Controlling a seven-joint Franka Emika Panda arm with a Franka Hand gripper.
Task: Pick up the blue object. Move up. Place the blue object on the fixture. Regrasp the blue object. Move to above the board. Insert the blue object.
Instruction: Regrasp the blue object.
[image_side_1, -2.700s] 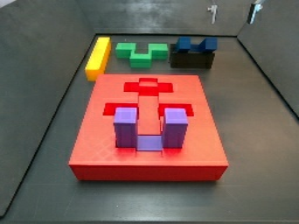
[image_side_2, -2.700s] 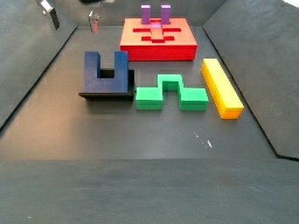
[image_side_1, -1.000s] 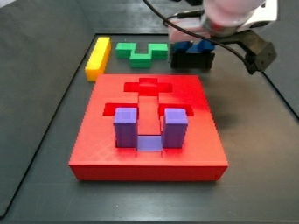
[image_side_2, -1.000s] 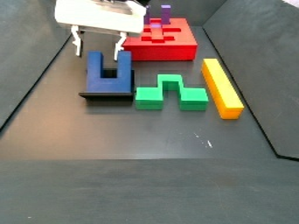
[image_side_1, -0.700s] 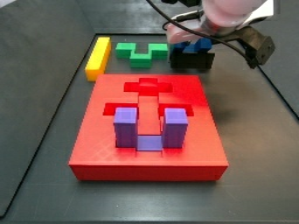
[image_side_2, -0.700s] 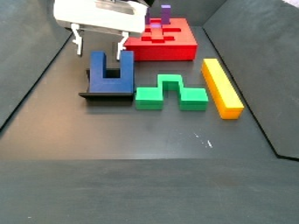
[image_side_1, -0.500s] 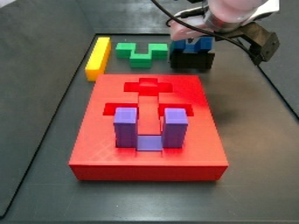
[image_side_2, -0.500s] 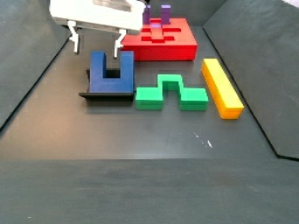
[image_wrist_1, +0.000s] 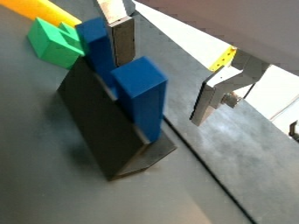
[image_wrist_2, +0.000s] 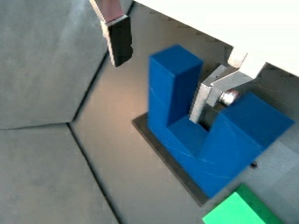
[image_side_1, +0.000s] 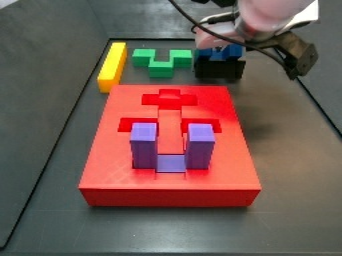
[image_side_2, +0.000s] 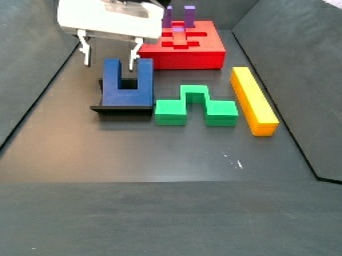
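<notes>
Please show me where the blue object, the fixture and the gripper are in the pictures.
blue object (image_side_2: 123, 82): side view, on its base.
fixture (image_side_2: 120, 108): side view, on its front edge.
gripper (image_side_2: 110, 56): side view, midway between the fingertips, above the blue object.

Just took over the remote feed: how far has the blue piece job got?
Done: the blue object stands prongs-up on the fixture. In hand: the regrasp. The gripper hangs open just above it, one finger outside a prong, the other finger in the slot, neither visibly clamped. Left: closing, lifting, moving above the board and inserting beside the purple block already seated there.
</notes>
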